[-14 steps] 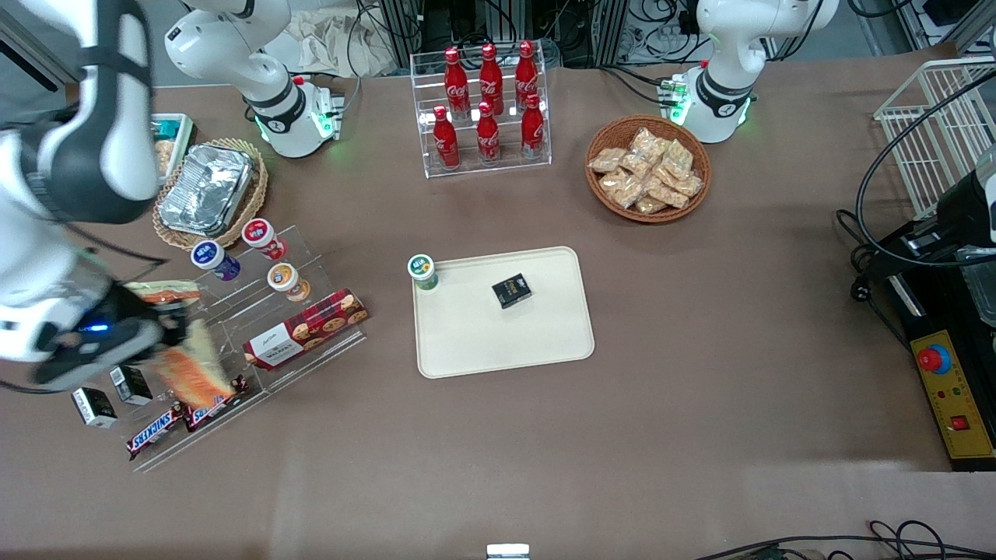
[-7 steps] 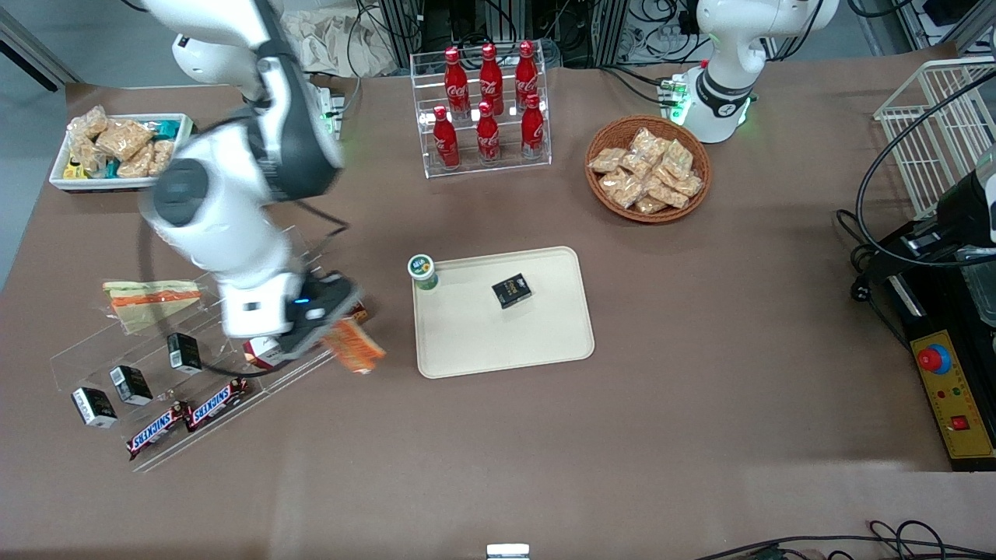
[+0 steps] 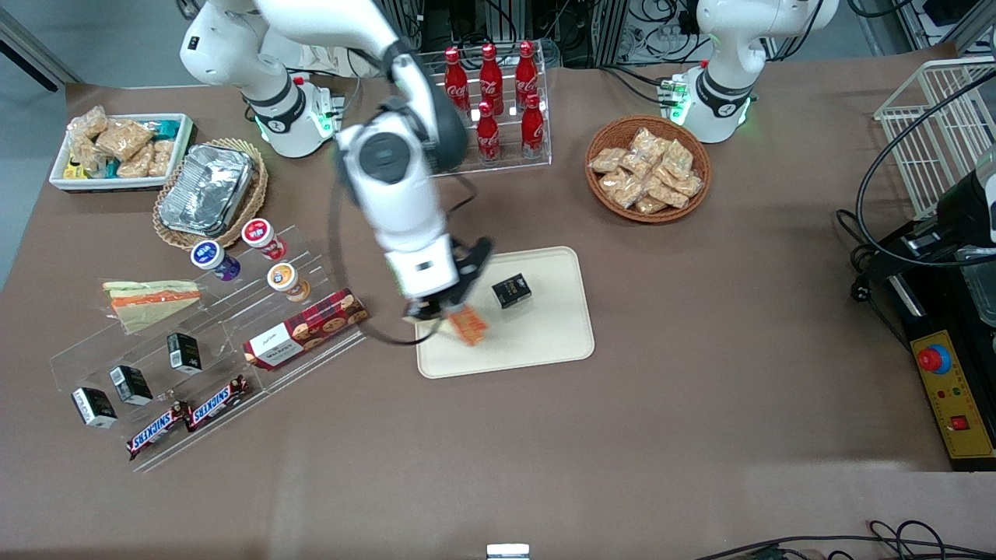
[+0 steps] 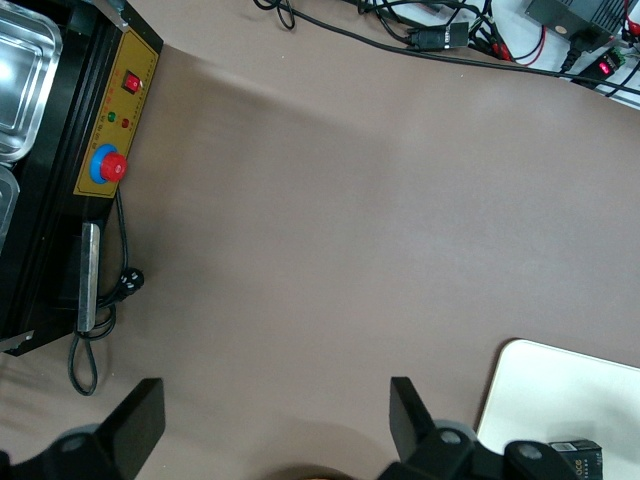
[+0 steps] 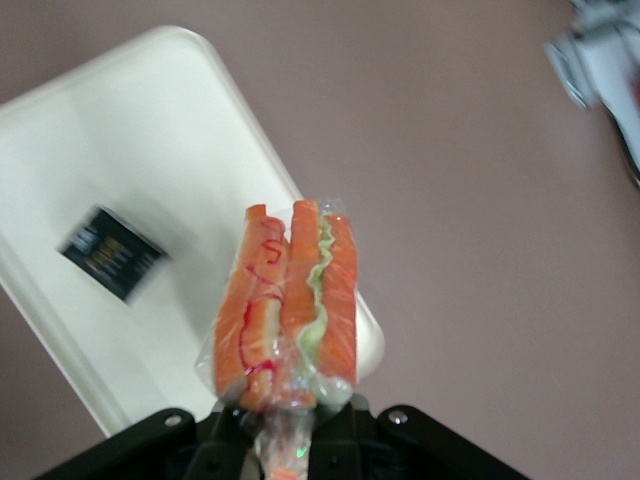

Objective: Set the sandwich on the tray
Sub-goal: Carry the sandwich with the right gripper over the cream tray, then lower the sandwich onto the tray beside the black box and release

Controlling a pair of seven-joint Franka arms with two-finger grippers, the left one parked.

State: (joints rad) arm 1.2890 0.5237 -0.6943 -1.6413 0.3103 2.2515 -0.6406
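Note:
My right gripper (image 3: 450,313) is shut on the sandwich (image 3: 470,324), a plastic-wrapped wedge with an orange-red filling edge. It holds the sandwich by its wrapper above the part of the cream-beige tray (image 3: 545,342) nearest the working arm's end. In the right wrist view the sandwich (image 5: 290,300) sticks out from the gripper (image 5: 285,440), with the tray (image 5: 140,140) below it. The sandwich's end hangs over the tray's rim. A corner of the tray (image 4: 560,385) also shows in the left wrist view.
A small black box (image 3: 511,291) lies on the tray. An acrylic shelf (image 3: 202,350) with snacks and another wrapped wedge (image 3: 148,299) stands toward the working arm's end. A cola bottle rack (image 3: 498,117), a snack basket (image 3: 647,167) and a foil container (image 3: 206,189) lie farther from the camera.
The right arm has swung from the acrylic shelf to over the tray, carrying the sandwich with it.

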